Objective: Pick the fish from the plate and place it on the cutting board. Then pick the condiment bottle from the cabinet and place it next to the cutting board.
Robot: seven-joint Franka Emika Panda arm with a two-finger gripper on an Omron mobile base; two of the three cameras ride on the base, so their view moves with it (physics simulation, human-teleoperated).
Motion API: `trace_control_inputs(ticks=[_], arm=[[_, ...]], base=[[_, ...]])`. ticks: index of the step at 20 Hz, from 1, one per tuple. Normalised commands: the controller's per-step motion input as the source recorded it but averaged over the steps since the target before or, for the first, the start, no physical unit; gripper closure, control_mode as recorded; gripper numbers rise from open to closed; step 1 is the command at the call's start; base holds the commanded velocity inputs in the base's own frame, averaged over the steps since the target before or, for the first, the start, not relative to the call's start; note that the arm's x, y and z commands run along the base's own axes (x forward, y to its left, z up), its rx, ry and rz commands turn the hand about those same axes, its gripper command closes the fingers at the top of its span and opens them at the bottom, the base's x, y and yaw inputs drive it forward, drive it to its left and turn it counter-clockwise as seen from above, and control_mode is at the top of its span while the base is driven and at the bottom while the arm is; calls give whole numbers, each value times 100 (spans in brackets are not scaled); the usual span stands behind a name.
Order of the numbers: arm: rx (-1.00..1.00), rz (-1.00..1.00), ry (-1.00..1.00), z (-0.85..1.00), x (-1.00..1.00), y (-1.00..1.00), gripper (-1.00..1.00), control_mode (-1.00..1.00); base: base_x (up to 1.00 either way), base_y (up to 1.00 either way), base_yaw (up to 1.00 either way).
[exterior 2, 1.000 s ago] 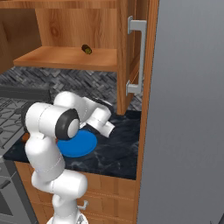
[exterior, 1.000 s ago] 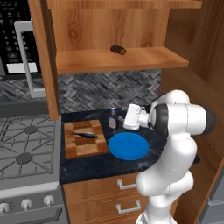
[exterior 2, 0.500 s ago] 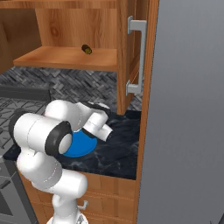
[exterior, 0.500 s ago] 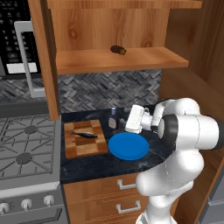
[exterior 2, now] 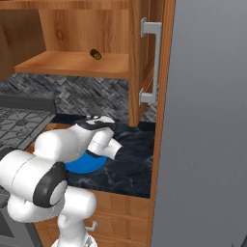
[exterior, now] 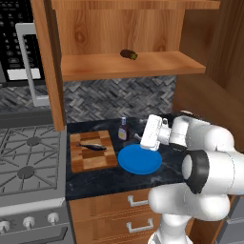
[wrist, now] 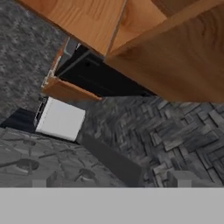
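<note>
Nearest, low and right of centre in the left base view, the white arm bends over the dark marbled surface (exterior: 100, 178), and its pincer (exterior: 141, 138) hangs just above the plate's far rim with the jaws spread wide and nothing between them. The blue plate (exterior: 139, 159) sits bare at the middle of that frame. Left of it lies the cutting board (exterior: 93, 151), with the fish (exterior: 93, 146) resting across its far half. Just behind the board's right corner, close to the pincer, stands the condiment bottle (exterior: 123, 129), upright on the surface. Farther back and higher, the cabinet (exterior: 128, 66) shelf carries a stubby dark item (exterior: 128, 54) with a yellowish end.
</note>
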Motion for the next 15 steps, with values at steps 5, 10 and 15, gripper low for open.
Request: trace_control_inputs(ticks=[5, 10, 15], arm=[[-23, -5, -10, 23, -49, -1, -100, -100], [-31, -5, -12, 27, -58, 0, -100, -100], [-30, -4, -18, 24, -61, 3, -100, -100]], base=[[0, 0, 0], [0, 0, 0], [0, 0, 0]])
